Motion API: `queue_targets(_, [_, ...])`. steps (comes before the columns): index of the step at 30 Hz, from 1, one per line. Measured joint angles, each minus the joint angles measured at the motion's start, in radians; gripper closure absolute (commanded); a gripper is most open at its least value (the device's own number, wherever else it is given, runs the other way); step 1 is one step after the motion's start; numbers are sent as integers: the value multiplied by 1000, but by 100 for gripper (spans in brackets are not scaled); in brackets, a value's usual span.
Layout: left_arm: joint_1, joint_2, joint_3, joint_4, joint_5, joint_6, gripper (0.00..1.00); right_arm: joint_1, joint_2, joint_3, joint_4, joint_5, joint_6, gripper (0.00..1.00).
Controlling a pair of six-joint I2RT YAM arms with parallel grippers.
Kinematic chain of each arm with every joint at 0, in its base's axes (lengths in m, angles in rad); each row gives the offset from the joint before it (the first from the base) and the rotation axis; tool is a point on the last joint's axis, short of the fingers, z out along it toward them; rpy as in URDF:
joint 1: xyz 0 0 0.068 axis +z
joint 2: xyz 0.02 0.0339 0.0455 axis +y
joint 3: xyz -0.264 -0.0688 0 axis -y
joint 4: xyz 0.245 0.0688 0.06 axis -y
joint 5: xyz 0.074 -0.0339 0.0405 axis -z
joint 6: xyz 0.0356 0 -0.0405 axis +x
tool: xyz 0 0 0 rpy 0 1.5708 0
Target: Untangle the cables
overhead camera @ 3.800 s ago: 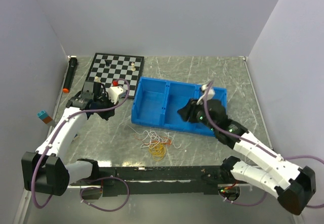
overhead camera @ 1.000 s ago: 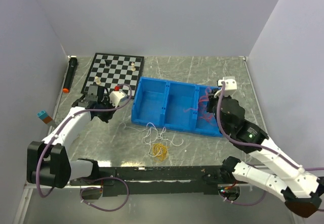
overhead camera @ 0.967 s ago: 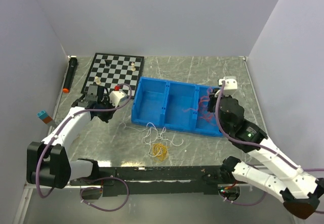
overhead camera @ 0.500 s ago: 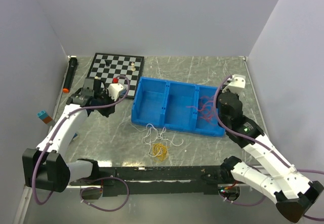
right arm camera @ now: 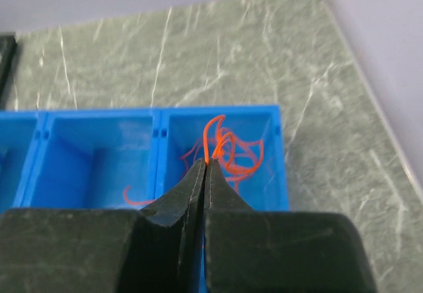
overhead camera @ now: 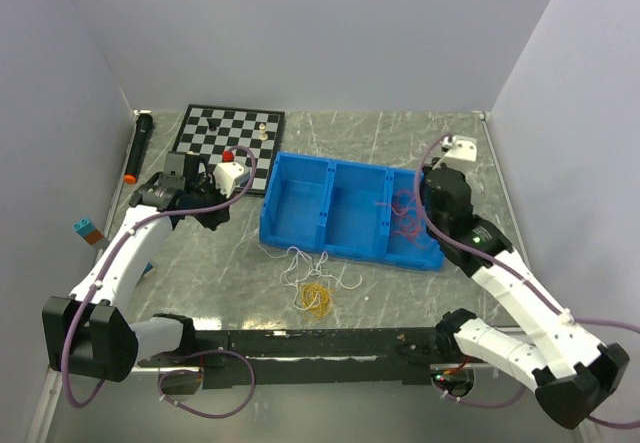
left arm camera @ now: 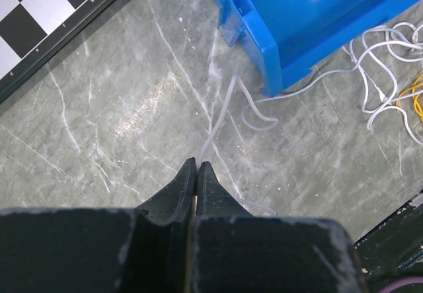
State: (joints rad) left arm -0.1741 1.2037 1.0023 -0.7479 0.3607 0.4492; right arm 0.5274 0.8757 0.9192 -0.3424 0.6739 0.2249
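A loose red-orange cable [right arm camera: 228, 149] lies heaped in the right-hand compartment of a blue bin [overhead camera: 300, 198], one strand rising to the tips of the right gripper [right arm camera: 206, 164], whose jaws are pinched together on it above that compartment. In front of the bin, on the side toward the table's near edge, a white cable [left arm camera: 221, 111] sprawls in thin loops over the grey marbled table [overhead camera: 400, 133]. One pale strand of it runs past the bin's near left corner to the left gripper [left arm camera: 196, 167], whose jaws are closed tight around it well above the surface. A small yellow cable [overhead camera: 317, 300] sits coiled just nearer than the white loops, close to the middle of the table's near edge, apparently touching them. The bin's other two compartments show bare blue floor. A chessboard [overhead camera: 225, 135] with a few pieces occupies the far left corner of the table, behind the left arm.
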Motion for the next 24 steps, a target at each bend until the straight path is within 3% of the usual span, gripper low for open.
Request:
queue_targets(13, [-5,-1,13,-14,8,-3,99,0,328,-32,-36,-108,107,100])
queue_targets(14, [-5,-1,13,-14,8,-3,99,0,343,-35,-39,-124,117,93])
queue_targets(16, [-6,-1,13,-15,8,-2,99,0,370,-34,-46,-143,139,60])
queue_targets(17, [-6,-1,13,-17,8,-2,99,0,385,-26,-62,-144,153,49])
queue_targets(19, [-6,-1,16,-23,8,-2,99,0,410,4,-108,-142,182,35])
queue_targets(21, [-6,-1,27,-32,9,-2,99,0,422,47,-151,-142,196,27])
queue_targets(24, [-7,-1,54,-40,11,-2,99,0,376,63,-159,-151,204,24])
